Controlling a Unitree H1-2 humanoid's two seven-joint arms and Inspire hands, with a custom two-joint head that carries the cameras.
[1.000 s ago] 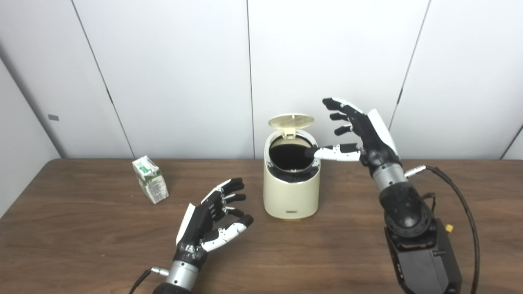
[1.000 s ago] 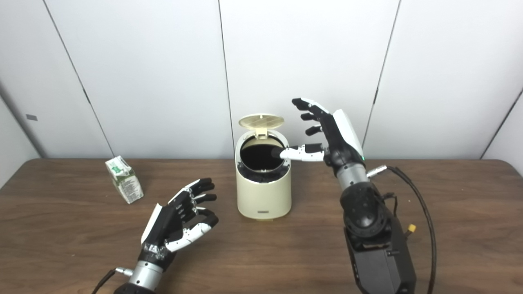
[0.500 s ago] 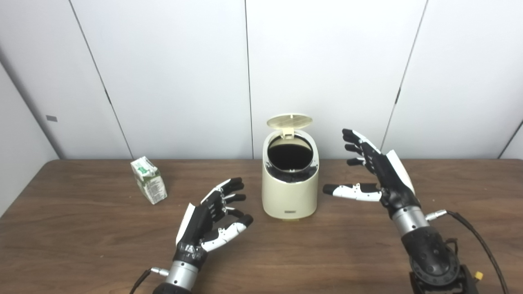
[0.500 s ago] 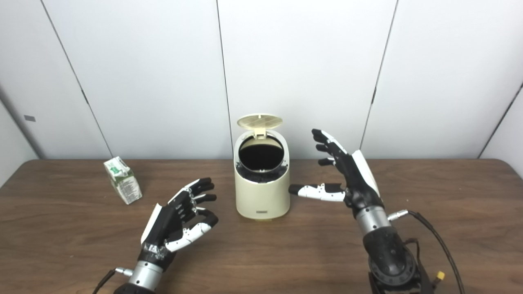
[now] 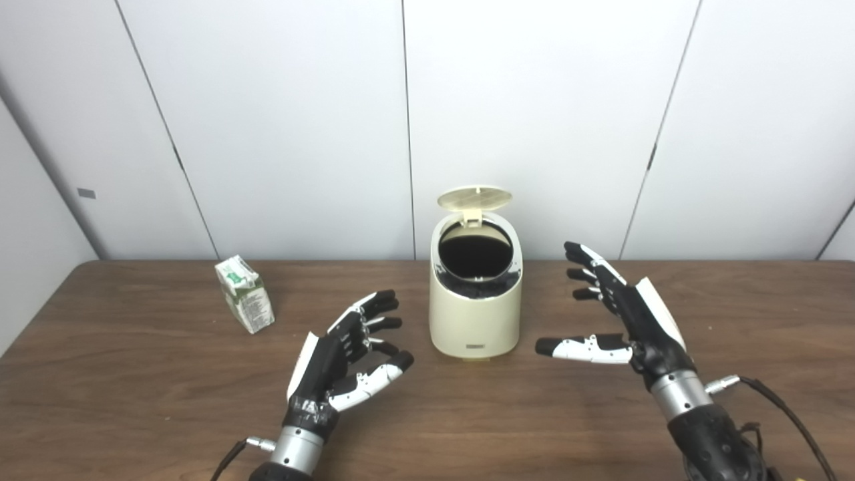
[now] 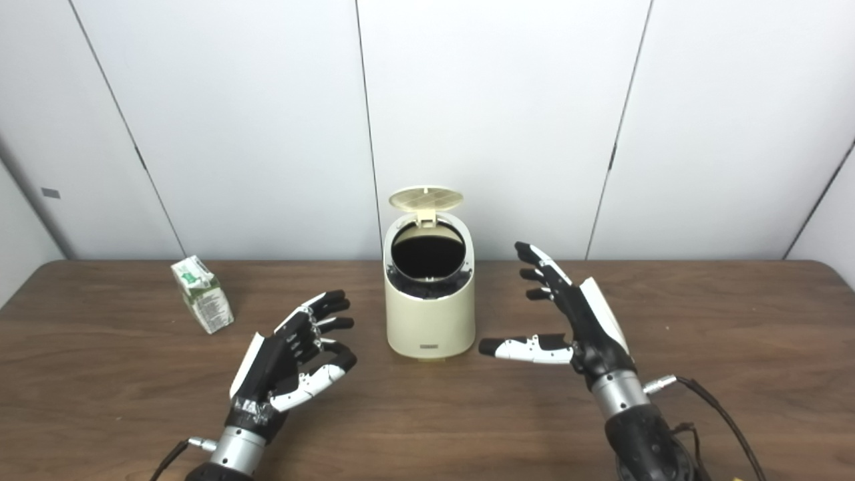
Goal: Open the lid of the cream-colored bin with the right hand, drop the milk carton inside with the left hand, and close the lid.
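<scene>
The cream-colored bin (image 5: 475, 321) stands at the middle of the table. Its lid (image 5: 475, 198) is up and tilted back, and the dark opening shows. The green and white milk carton (image 5: 245, 293) stands upright on the table at the far left, apart from both hands. My left hand (image 5: 347, 364) is open and empty, low over the table left of the bin. My right hand (image 5: 618, 321) is open and empty, right of the bin and apart from it, thumb pointing toward the bin's base.
The brown wooden table (image 5: 133, 394) runs across the whole view. White wall panels (image 5: 300, 120) stand right behind its far edge. A black cable (image 5: 788, 414) trails from my right wrist at the lower right.
My right hand has come down and back from the bin's rim to low beside the bin. The lid stays up. My left hand and the carton have not moved.
</scene>
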